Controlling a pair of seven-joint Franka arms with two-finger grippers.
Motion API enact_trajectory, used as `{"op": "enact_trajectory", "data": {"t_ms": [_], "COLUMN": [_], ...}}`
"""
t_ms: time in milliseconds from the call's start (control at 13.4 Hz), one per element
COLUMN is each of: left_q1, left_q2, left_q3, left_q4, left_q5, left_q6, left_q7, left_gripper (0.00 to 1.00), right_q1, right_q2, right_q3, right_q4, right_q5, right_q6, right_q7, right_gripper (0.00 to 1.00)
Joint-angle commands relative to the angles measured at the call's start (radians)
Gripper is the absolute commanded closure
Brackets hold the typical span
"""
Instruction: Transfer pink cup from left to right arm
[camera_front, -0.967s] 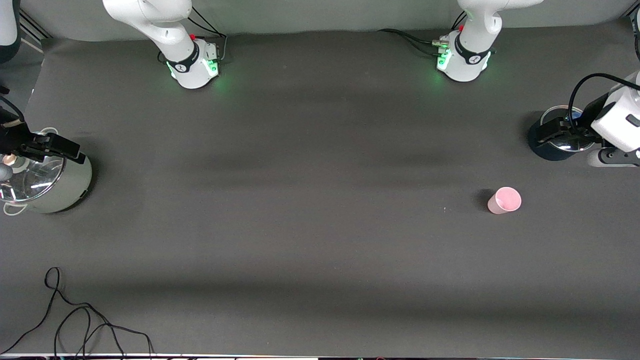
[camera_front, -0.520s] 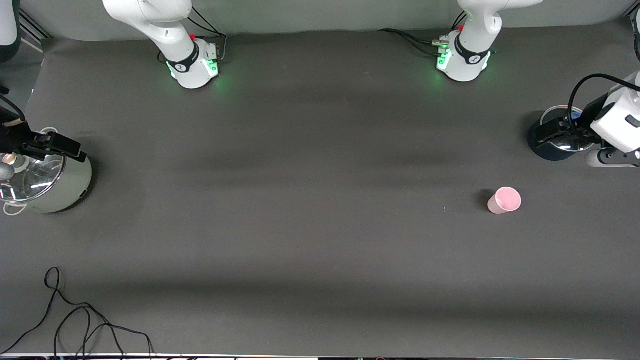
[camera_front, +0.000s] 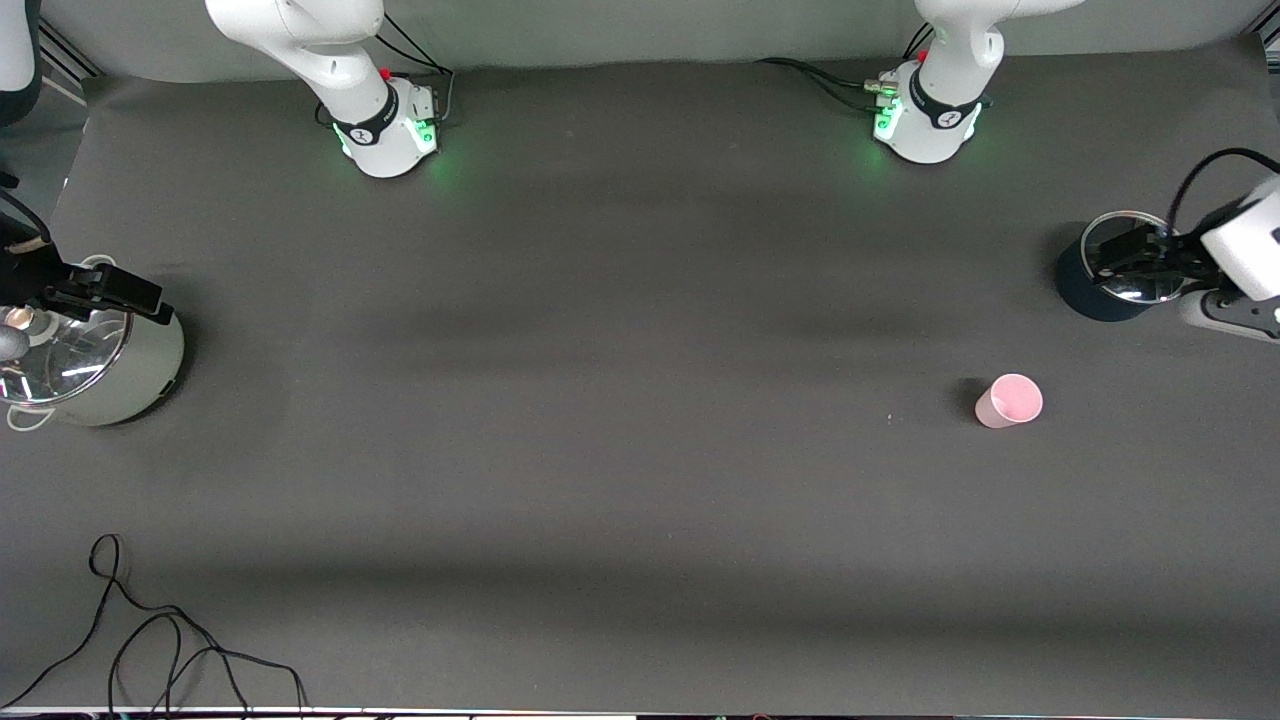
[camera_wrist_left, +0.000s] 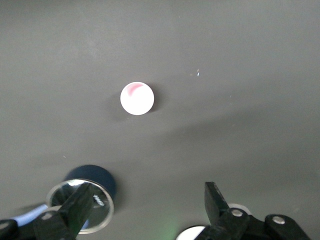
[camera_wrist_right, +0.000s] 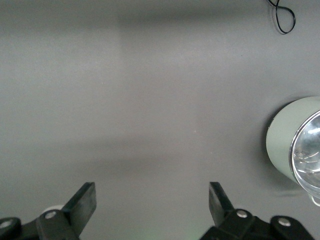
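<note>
The pink cup (camera_front: 1010, 400) stands upright on the dark table, toward the left arm's end. It also shows in the left wrist view (camera_wrist_left: 137, 98), well apart from the fingers. My left gripper (camera_front: 1120, 255) hangs open and empty over the dark blue saucepan (camera_front: 1075, 285), which stands farther from the front camera than the cup. In its own view the left gripper (camera_wrist_left: 148, 200) has its jaws wide apart. My right gripper (camera_front: 120, 290) is open and empty over the pale green-white pot (camera_front: 140, 380) at the right arm's end; it also shows in the right wrist view (camera_wrist_right: 152, 202).
The saucepan (camera_wrist_left: 92, 182) has a glass lid. The pale green-white pot (camera_wrist_right: 292, 145) has a glass lid too. A loose black cable (camera_front: 150, 640) lies near the table's front edge at the right arm's end. Both arm bases (camera_front: 385, 130) stand along the back.
My left gripper has shifted a little toward the left arm's end of the table, still over the saucepan. The cup and the right arm have not moved.
</note>
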Motion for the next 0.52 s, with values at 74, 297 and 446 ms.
{"op": "enact_trajectory", "data": {"t_ms": [74,297,446], "left_q1": [0.036,0.056,0.091], "left_q2": [0.029,0.064,0.088], "left_q3": [-0.004,-0.004,-0.004], "left_q4": [0.005,-0.011,-0.02], "left_q5": [-0.011,-0.011,-0.016], "left_q6": [-0.016,-0.018,0.002], "left_q7": [0.216,0.362,0.457], "left_gripper": [0.01,0.01,0.01], "right_q1": [0.008,0.008,0.008], "right_q2": [-0.007,-0.007,-0.007], "right_q3": [-0.005,-0.005,-0.005], "right_q4": [0.004,0.001,-0.001], "right_q5": [-0.003,-0.003,-0.003], "right_q6": [-0.014,-0.014,-0.014], "right_q7": [-0.013,-0.013,-0.013], "right_gripper": [0.0,0.0,0.0]}}
